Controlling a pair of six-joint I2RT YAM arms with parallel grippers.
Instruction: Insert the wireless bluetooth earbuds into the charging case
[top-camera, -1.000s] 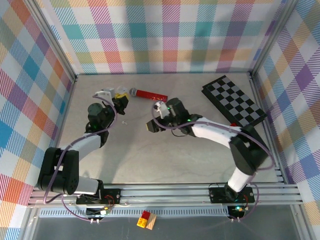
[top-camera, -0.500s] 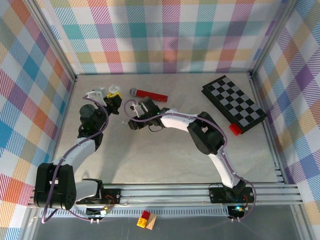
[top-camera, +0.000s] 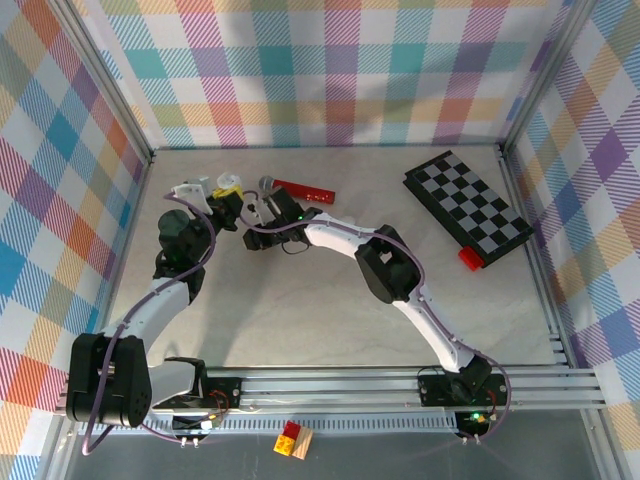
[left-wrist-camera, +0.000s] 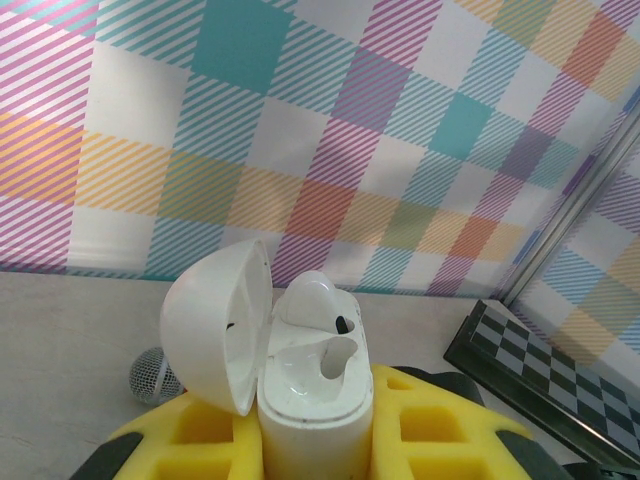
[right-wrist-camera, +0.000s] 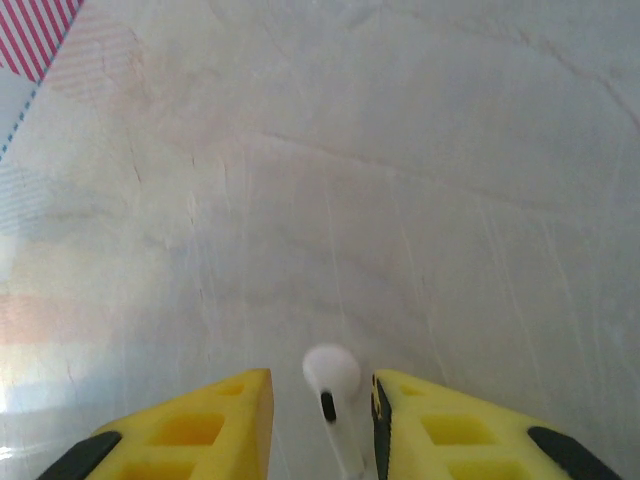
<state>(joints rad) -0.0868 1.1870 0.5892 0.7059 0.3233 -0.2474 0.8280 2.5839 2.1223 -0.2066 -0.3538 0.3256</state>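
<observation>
My left gripper (left-wrist-camera: 315, 445) is shut on a white charging case (left-wrist-camera: 310, 400), held upright with its lid (left-wrist-camera: 215, 320) swung open to the left. One white earbud (left-wrist-camera: 315, 300) sits in the far slot; the near slot is empty. From above, the case (top-camera: 228, 181) is at the back left of the table. My right gripper (right-wrist-camera: 322, 420) is low over the table, just right of it (top-camera: 252, 238). Its yellow fingers stand either side of a second white earbud (right-wrist-camera: 330, 372) lying on the surface. That earbud is close against the right finger, with a gap to the left finger.
A red-handled microphone (top-camera: 300, 189) lies just behind the two grippers, its mesh head (left-wrist-camera: 150, 378) just right of the case. A folded chessboard (top-camera: 468, 205) lies at the back right with a small red block (top-camera: 468, 257) at its near corner. Plaid walls enclose the table.
My right arm has swung left across the table to the loose earbud and its jaws have narrowed around it. The left gripper shifted slightly left and back, still holding the case.
</observation>
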